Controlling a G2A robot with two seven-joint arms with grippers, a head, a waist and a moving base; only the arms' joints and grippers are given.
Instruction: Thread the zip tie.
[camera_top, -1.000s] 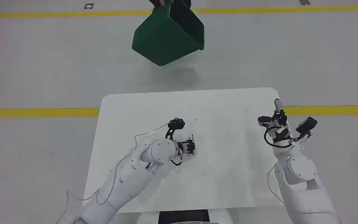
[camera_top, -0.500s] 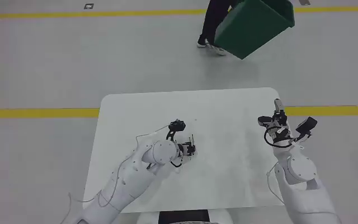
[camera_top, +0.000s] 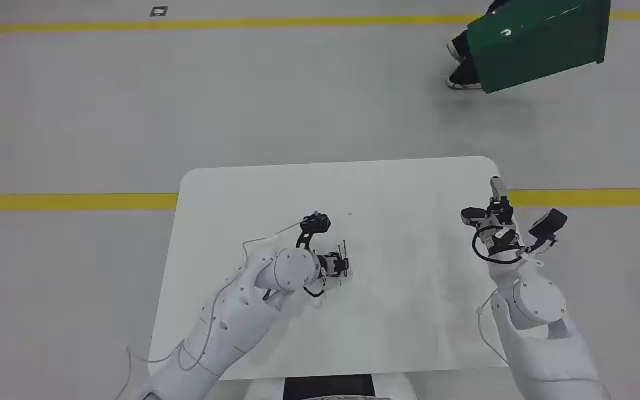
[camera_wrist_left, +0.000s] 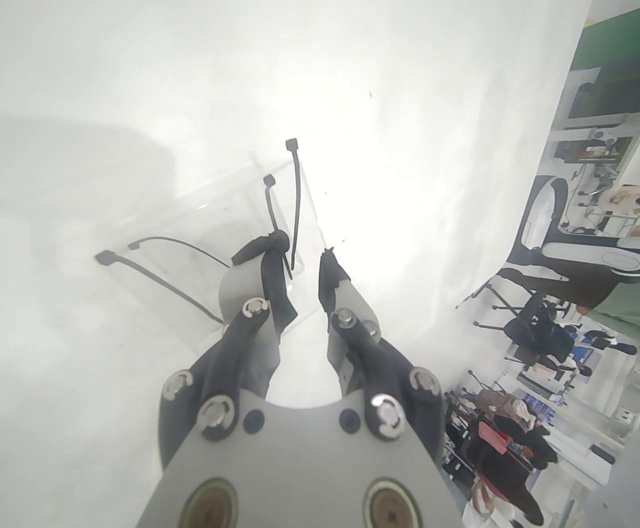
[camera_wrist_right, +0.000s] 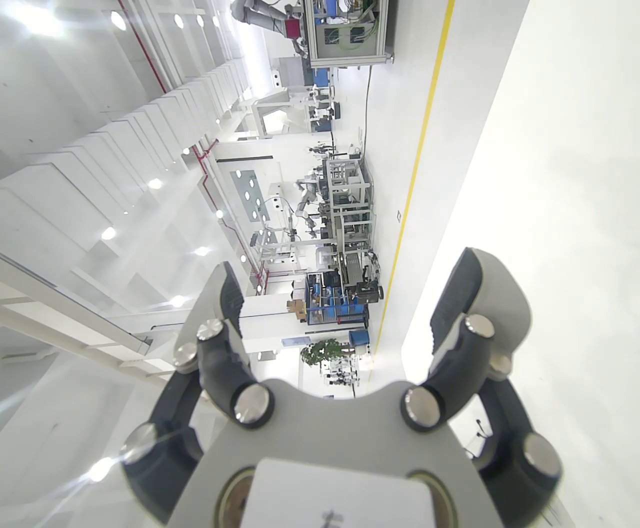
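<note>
The worktop (camera_top: 400, 190) is a plain white slab with rounded corners, standing on a pale grey floor (camera_top: 200, 90) crossed by a yellow line (camera_top: 90, 201) that runs level with its far half. The right wrist view looks off the slab's edge into a long, brightly lit hall with racks of machinery (camera_wrist_right: 345, 210) beyond a second, farther yellow line. The left gripper (camera_top: 338, 265) sits low over the worktop a little left of the middle, well in from every edge, its fingers a narrow gap apart (close, but with daylight between them). Right at its fingertips (camera_wrist_left: 272, 245) is a clear plastic stand (camera_wrist_left: 240, 200) with four black zip ties (camera_wrist_left: 297, 195). Two of them run away from the gripper with their heads at the far end, one touching a fingertip and the other's tail reaching into the gap. The other two fan out to the side. The right gripper (camera_top: 484, 200) hangs at the right edge near the far corner, fingers spread wide with nothing between them. The two grippers are well apart, with a broad span of white surface between them.
</note>
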